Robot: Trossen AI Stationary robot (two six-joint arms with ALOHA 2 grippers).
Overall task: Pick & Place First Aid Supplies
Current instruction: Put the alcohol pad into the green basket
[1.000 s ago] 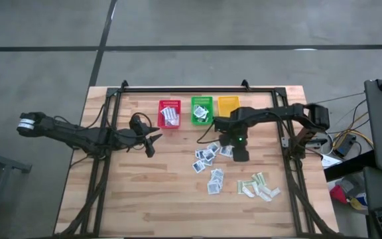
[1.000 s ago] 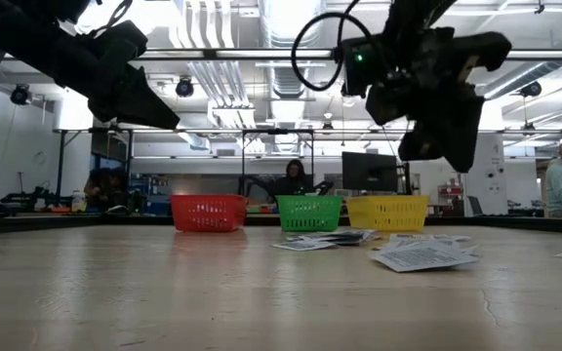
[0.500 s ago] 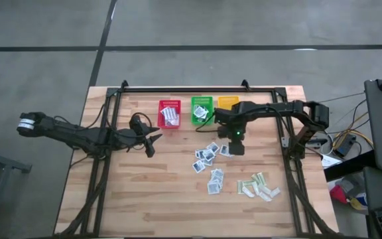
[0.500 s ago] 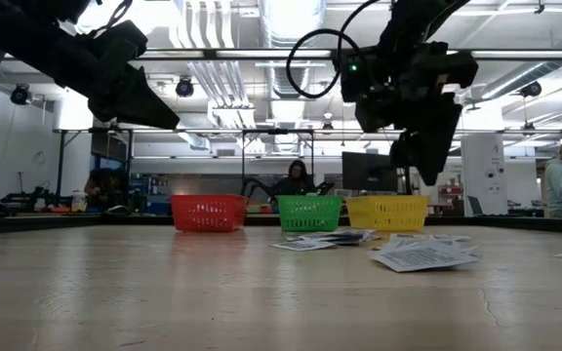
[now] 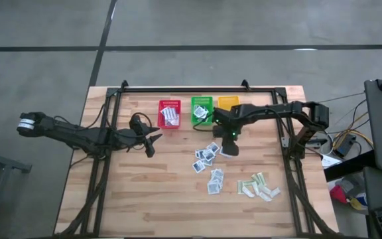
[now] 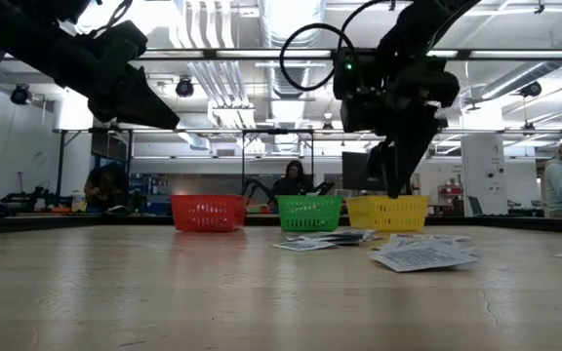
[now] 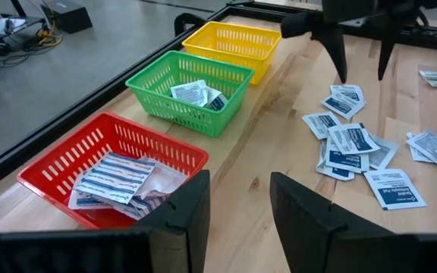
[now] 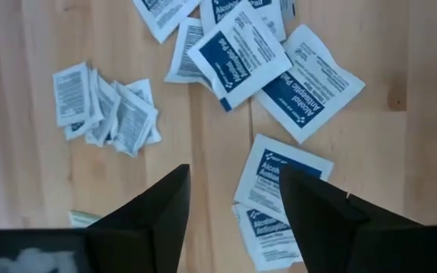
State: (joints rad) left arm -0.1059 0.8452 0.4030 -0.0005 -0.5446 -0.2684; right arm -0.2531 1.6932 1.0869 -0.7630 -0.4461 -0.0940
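The right gripper hangs above the table with its 2 fingers spread apart and nothing between them; the square white-blue packets lie scattered directly below and just beside it. Behind it stand the red basket, green basket and yellow basket, the first 2 holding packets. The left gripper waits well to its side, fingers apart and empty.

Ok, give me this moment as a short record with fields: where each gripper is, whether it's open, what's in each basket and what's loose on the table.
left gripper: open, empty, waiting left of the baskets
right gripper: open, empty, over the square packets
red basket: striped oblong packets
green basket: square packets
yellow basket: looks empty
table: square white-blue packets mid-right, pale strips nearer the right front
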